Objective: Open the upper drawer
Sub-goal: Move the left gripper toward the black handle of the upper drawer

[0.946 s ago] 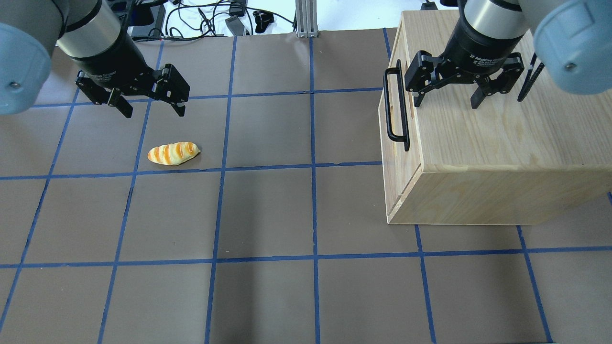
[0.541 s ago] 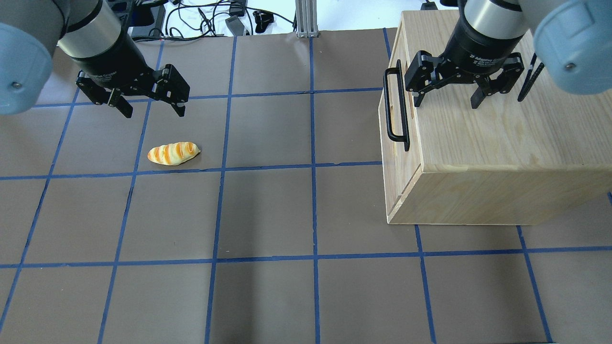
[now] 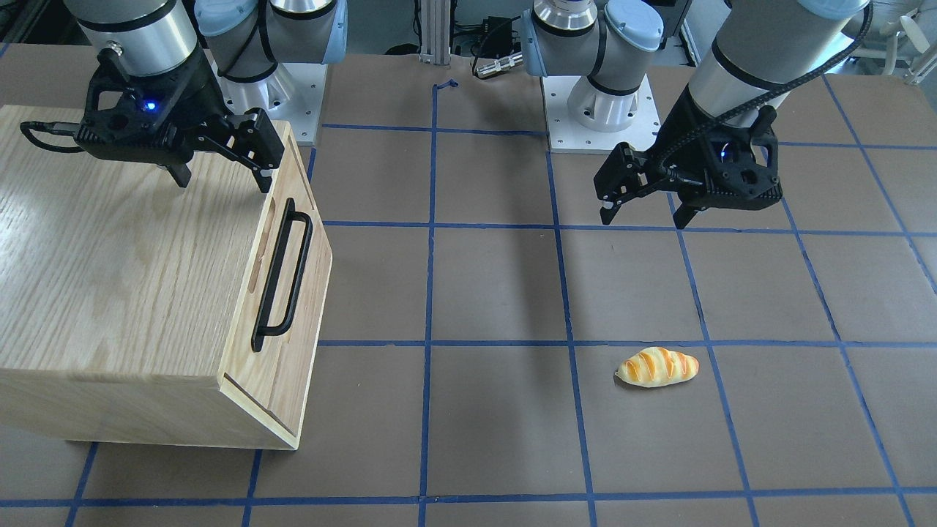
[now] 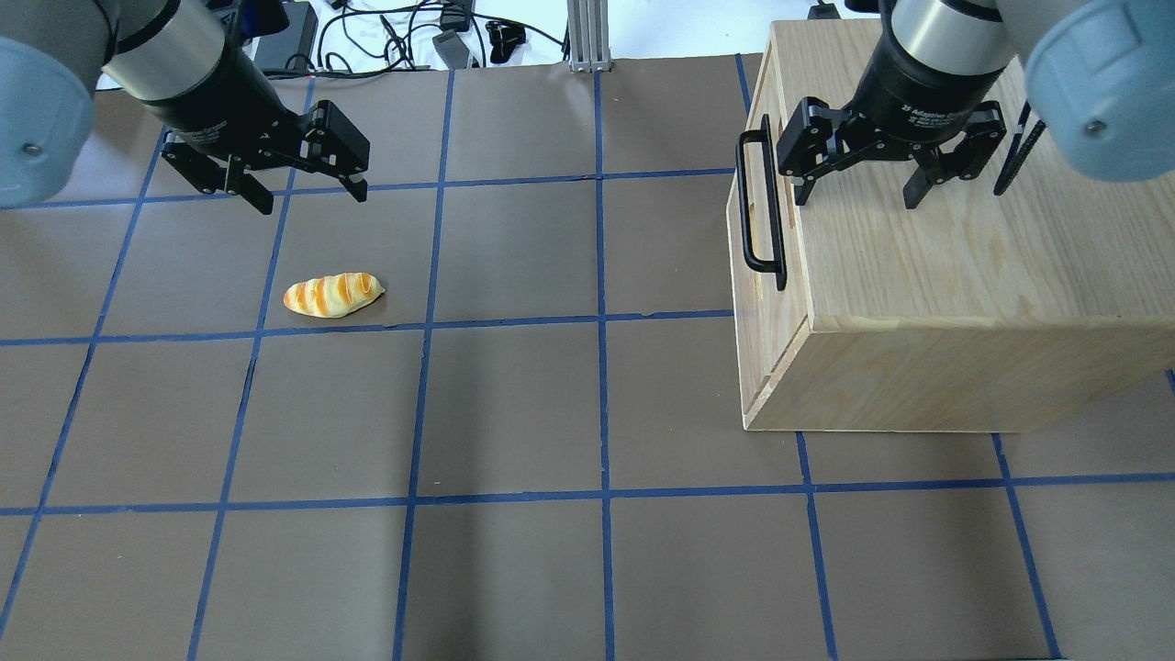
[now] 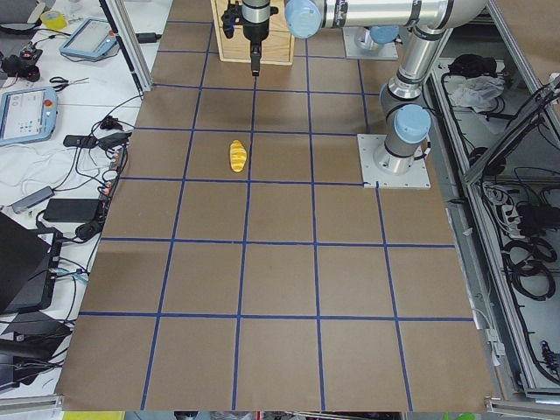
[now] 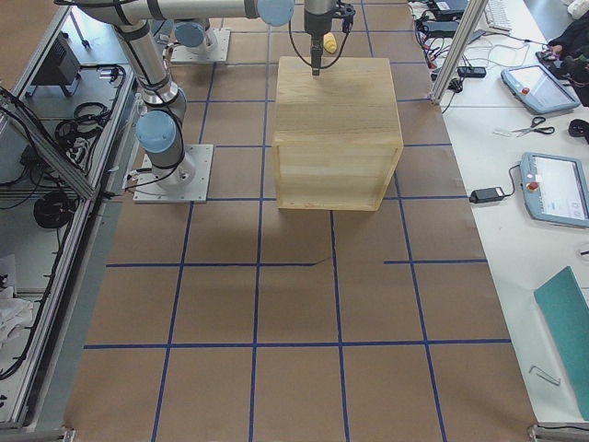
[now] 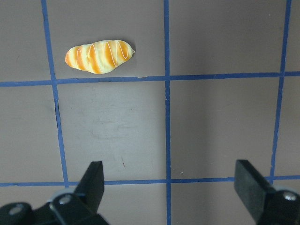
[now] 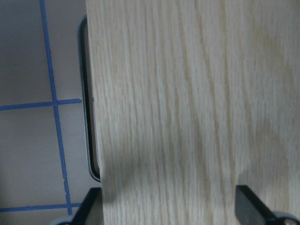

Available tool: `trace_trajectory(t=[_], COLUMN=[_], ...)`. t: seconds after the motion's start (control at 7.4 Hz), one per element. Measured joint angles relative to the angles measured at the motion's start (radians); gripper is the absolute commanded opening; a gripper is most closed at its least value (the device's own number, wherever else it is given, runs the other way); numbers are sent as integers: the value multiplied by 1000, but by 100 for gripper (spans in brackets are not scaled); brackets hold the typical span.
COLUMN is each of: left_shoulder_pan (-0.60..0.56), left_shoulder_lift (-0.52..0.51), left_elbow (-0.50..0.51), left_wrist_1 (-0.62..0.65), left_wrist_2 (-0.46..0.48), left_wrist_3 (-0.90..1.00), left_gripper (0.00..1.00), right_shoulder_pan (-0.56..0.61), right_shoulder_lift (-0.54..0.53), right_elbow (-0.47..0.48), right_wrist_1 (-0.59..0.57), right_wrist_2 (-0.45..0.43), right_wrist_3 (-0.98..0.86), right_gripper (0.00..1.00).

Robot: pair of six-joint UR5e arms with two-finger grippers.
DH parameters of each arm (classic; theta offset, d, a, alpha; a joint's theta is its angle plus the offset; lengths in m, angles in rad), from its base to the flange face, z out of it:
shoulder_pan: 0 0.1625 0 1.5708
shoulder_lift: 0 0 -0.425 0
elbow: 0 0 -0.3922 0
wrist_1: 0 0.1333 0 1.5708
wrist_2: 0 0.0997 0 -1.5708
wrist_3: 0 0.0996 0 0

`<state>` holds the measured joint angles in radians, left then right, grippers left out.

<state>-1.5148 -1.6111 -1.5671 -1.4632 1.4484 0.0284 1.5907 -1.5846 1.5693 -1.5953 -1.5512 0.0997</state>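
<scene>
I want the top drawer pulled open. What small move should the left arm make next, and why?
Probably shift the left tool sideways toward the handle: it hangs open above the counter, and the upper drawer is shut.

The counter [image 4: 514, 413] was dull brown, crossed by a grid of bright blue tape lines [image 4: 601, 275]. The cabinet [image 4: 964, 275] was pale oak with fine, wavy grain, and the upper drawer [image 3: 287, 271] showed the same light wood. Its handle [image 4: 745, 202] was plain black. The bread roll [image 4: 332, 296] was yellow with orange stripes and a thin white zigzag along its top. The left gripper [image 4: 314, 200] and right gripper [image 4: 857, 199] were black, the right one bearing small white lettering on its body. The left arm [image 4: 170, 55] and the right arm [image 4: 945, 32] were silver-grey metal with pale blue joint caps.
</scene>
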Motion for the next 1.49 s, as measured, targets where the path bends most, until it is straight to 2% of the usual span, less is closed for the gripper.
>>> trace_trajectory(t=[0.41,0.95,1.49], left_shoulder_pan=[-121,-263,-342], left_shoulder_lift=[-66,-155,-244], left_elbow=[7,12,40], left_wrist_1=[127,284,339], left_wrist_2=[-39,-137,-205], left_wrist_3=[-133,-287,-385], left_gripper=[100,100,100], right_shoulder_pan=[0,0,0], right_shoulder_lift=[0,0,0], right_elbow=[0,0,0], right_wrist_1=[0,0,0], right_wrist_2=[0,0,0], right_wrist_3=[0,0,0], right_gripper=[100,100,100])
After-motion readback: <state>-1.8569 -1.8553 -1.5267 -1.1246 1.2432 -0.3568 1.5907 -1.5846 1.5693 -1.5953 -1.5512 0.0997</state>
